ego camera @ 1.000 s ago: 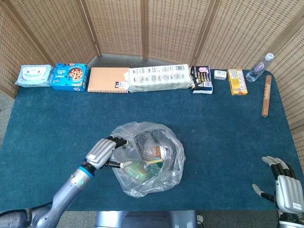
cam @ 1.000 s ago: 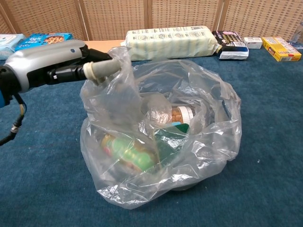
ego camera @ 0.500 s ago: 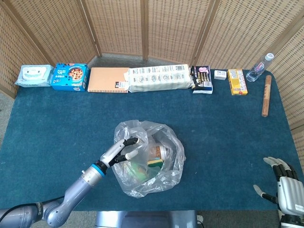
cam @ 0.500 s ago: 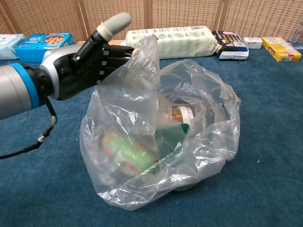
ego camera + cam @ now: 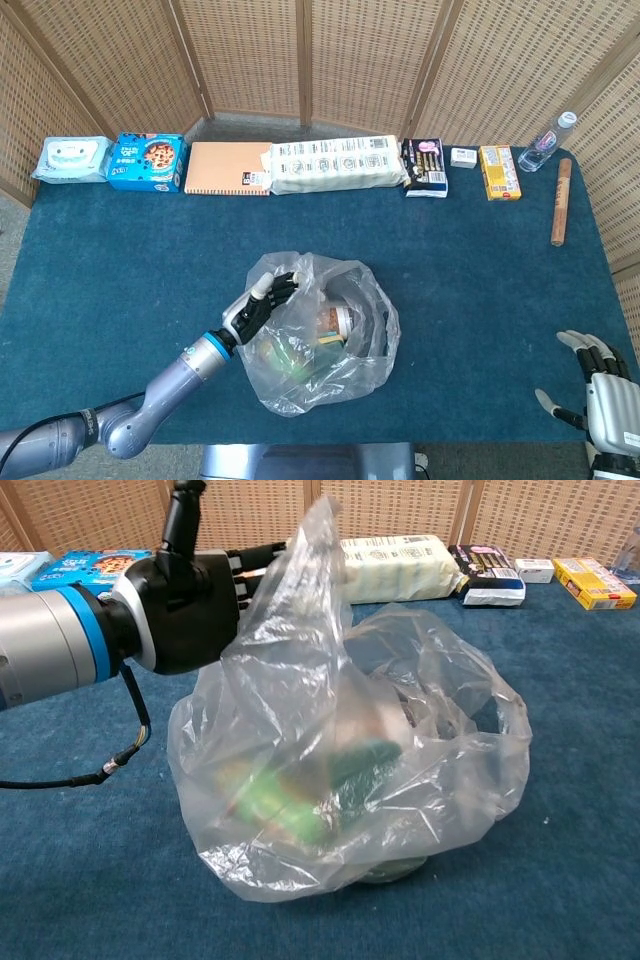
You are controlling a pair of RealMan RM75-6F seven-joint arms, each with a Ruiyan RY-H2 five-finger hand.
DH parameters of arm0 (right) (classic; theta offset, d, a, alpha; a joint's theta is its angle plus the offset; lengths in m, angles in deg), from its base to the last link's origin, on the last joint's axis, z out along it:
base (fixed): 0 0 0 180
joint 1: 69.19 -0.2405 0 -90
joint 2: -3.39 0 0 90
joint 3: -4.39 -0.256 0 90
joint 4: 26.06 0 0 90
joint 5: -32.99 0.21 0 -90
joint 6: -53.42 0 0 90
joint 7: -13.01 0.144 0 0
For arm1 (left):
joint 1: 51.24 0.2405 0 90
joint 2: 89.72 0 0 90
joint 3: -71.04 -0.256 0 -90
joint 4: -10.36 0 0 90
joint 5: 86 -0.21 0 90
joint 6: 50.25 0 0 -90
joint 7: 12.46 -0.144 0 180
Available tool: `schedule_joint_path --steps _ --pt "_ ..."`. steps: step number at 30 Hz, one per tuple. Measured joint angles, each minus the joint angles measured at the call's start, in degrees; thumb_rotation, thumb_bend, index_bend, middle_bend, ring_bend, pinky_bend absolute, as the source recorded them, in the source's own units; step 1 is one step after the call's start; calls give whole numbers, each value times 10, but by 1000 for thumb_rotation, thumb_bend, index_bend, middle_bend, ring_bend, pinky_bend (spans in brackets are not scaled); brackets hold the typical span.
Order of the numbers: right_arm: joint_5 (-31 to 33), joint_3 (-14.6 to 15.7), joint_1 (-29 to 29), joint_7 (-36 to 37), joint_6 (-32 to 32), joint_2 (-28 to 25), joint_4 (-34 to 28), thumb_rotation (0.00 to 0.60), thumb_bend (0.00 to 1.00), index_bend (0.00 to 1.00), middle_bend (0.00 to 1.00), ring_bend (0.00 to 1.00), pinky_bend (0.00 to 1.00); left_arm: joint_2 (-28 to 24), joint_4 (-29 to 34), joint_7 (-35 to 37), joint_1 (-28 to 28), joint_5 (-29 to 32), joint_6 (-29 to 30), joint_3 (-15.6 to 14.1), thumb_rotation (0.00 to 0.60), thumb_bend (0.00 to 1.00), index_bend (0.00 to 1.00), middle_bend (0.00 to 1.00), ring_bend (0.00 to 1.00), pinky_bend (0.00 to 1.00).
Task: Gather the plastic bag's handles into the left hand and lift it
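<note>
Raised since before: left robot hand [image 5: 190,605] pulls plastic bag [image 5: 350,770] handle upward.

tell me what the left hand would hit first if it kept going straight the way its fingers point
Most likely the plastic bag: the left hand points right and slightly away from the robot, into a raised flap of film already against its fingers. Beyond that lie the items inside, though depth is hard to judge.

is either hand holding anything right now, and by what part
The left hand holds the plastic bag by the near-side handle, pulled up into a peak. The right hand holds nothing, its fingers spread.
</note>
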Motion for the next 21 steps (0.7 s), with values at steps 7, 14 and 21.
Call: schedule_joint_path --steps 7,14,21 --pt "-2 -2 -5 -6 -7 1 -3 600 173 202 217 166 110 -24 -26 250 9 -97 12 -1 0 84 422 629 682 664" --pt "-2 -3 -7 -13 -9 1 -8 600 172 202 217 166 110 -47 -91 493 5 -208 105 -37 0 87 481 720 792 789" --pt "-4 -2 -7 -15 -9 0 -12 600 173 202 217 166 110 -62 -182 677 -27 -303 208 -112 0 87 481 723 779 721"
